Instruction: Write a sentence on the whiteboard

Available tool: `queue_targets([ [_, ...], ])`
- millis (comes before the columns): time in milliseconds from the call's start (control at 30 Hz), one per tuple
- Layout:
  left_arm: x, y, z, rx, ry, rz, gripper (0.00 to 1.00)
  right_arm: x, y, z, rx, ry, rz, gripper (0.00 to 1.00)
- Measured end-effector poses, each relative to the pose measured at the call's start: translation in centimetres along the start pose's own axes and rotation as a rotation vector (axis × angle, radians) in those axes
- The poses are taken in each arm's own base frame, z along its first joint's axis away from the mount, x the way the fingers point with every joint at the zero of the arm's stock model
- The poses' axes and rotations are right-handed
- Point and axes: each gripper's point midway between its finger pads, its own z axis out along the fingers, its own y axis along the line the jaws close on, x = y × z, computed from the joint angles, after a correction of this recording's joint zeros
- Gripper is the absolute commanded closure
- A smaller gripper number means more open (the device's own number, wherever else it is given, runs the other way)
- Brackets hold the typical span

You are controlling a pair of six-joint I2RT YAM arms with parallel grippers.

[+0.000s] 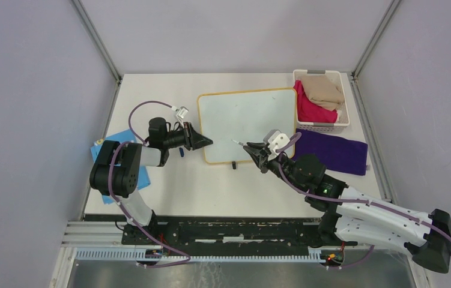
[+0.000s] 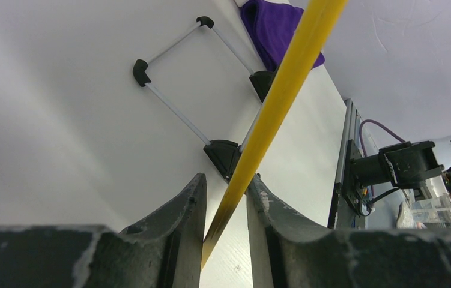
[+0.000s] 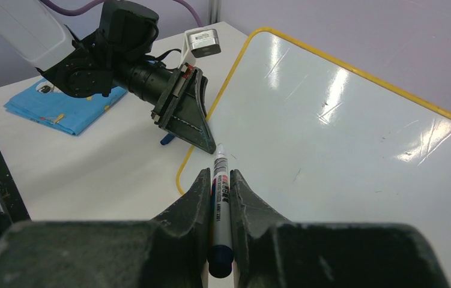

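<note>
Whiteboard (image 1: 247,117) stood tilted near the middle of the worktop (image 1: 211,186), one long side toward the arms, with one black foot (image 1: 233,165) showing at its near edge. There was no sentence on it. The surface was glossy and blank apart from faint grey specks and glare.

Left end effector (image 1: 208,143) was at the whiteboard's left edge. In the wrist view its fingers (image 2: 181,228) stood part-spread, one on each side of the yellow frame (image 2: 283,78). A sliver of gap showed beside the frame, so they were not clamped home. Judged purpose: to steady the whiteboard so it does not slide under the pen.

Right end effector (image 3: 218,175) was pinching a marker (image 3: 220,192) by the barrel. The tip pointed left, about level, over the whiteboard's near-left part, close to the left end effector. Could not tell whether the tip touched the surface. The barrel lay in line with the fingers, which should keep the tip from rocking. Judged: writing not yet begun.

A small blue piece (image 3: 166,142) lay on the worktop just left of the whiteboard. It was possibly the cap, but this was not certain.

Just right of the whiteboard a purple cloth (image 1: 331,153) lay flat. A white basket (image 1: 325,126) of pink and beige fabric sat by the whiteboard's far-right corner. A blue cloth (image 3: 60,105) lay well left of the whiteboard.

The worktop was matte white. Pale lilac walls (image 1: 30,90) stood on three sides, with metal posts (image 1: 96,39) rising from the far corners.
</note>
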Motion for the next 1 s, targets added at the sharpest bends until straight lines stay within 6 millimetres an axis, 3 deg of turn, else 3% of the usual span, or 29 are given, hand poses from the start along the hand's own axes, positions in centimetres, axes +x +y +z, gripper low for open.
queue_targets([
  [533,-0.2,-0.4,0.1,0.027,0.009,0.033,0.87,0.6,0.1,0.5,0.004,0.015,0.003,1.0],
  [800,0.0,-0.5,0.2,0.029,0.015,0.04,0.97,1.4,-1.6,1.9,0.127,0.037,0.013,1.0],
  [1000,0.1,-0.5,0.2,0.03,0.017,0.044,0.98,1.7,-2.8,3.7,0.223,0.046,0.01,1.0],
])
